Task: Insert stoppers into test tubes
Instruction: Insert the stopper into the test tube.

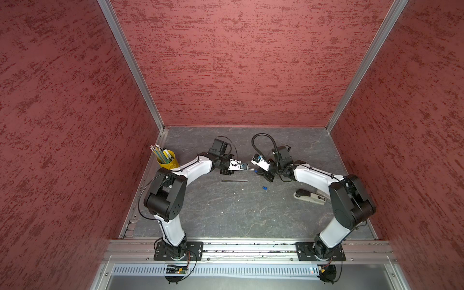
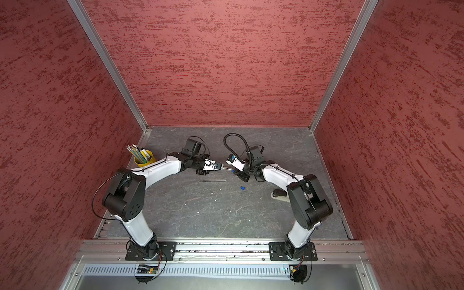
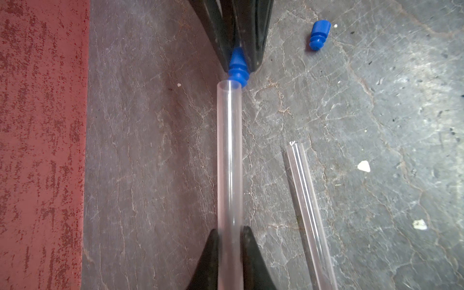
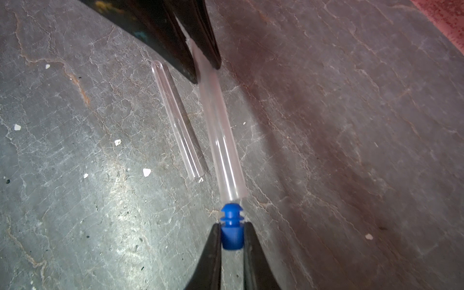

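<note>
Above the grey table (image 1: 226,221) the left arm (image 1: 195,167) and right arm (image 1: 311,175) meet in mid-air. The left jaws clamp a clear test tube (image 3: 229,155), its open mouth facing the right jaws, which pinch a blue stopper (image 4: 231,226) with its ribbed tip at the rim, slightly off-centre. Insertion looks barely begun; the next move likely calls for centring, then a straight push. The second test tube (image 1: 234,180) and spare stopper (image 1: 264,187) lie on the table.
</note>
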Controlling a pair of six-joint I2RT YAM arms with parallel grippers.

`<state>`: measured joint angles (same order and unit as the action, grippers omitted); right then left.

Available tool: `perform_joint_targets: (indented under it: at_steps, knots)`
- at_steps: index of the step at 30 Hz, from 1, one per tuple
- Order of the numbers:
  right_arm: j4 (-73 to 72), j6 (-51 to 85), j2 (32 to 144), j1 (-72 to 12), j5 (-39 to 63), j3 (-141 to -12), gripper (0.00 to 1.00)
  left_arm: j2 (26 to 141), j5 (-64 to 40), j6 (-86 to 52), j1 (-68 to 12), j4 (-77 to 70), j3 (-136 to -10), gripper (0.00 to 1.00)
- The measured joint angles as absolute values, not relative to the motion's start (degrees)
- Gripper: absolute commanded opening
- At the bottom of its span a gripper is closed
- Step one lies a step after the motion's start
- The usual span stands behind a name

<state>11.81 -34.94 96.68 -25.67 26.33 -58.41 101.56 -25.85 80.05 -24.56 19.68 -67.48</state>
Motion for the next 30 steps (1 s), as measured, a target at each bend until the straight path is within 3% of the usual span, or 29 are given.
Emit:
perform_joint_targets:
  at_steps: [30]
  knots:
    - [11.6, -35.0, 96.7, -25.7, 26.3, -58.4, 0.14, 101.6, -25.4, 80.9, -24.8, 19.7, -67.5, 0.15]
